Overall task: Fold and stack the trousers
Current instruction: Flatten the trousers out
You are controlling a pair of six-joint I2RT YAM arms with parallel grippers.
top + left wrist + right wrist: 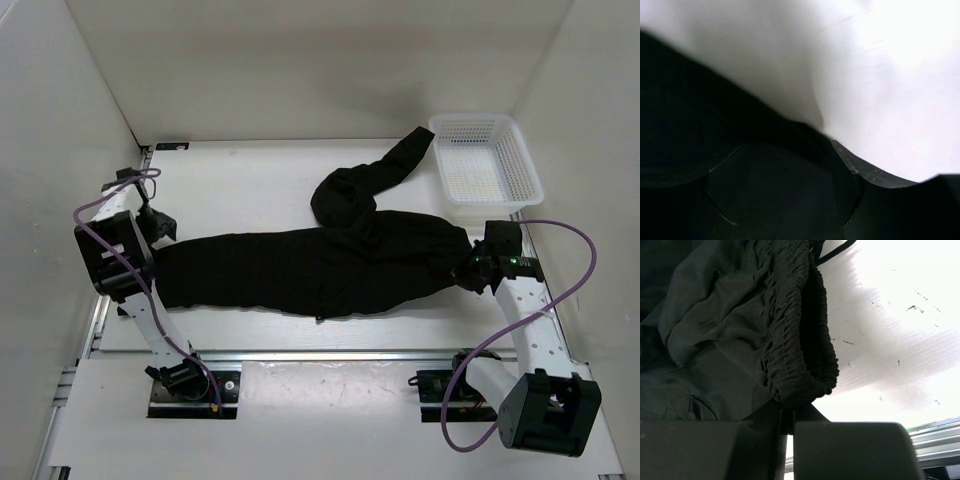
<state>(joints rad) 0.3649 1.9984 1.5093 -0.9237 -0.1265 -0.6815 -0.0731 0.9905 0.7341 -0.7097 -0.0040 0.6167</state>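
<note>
The black trousers (320, 270) lie stretched across the table from left to right. One leg is bunched up and trails back toward the basket (400, 155). My left gripper (163, 235) sits at the leg end on the left. In the left wrist view black cloth (715, 125) covers my jaws, and only one finger's grey edge (860, 170) shows. My right gripper (468, 268) is at the waist end on the right. In the right wrist view it (787, 412) is shut on the gathered elastic waistband (800, 350).
A white plastic mesh basket (525, 165) stands at the back right corner, just behind the right gripper. White walls close in the table on the left, back and right. A metal rail (320, 355) runs along the near edge.
</note>
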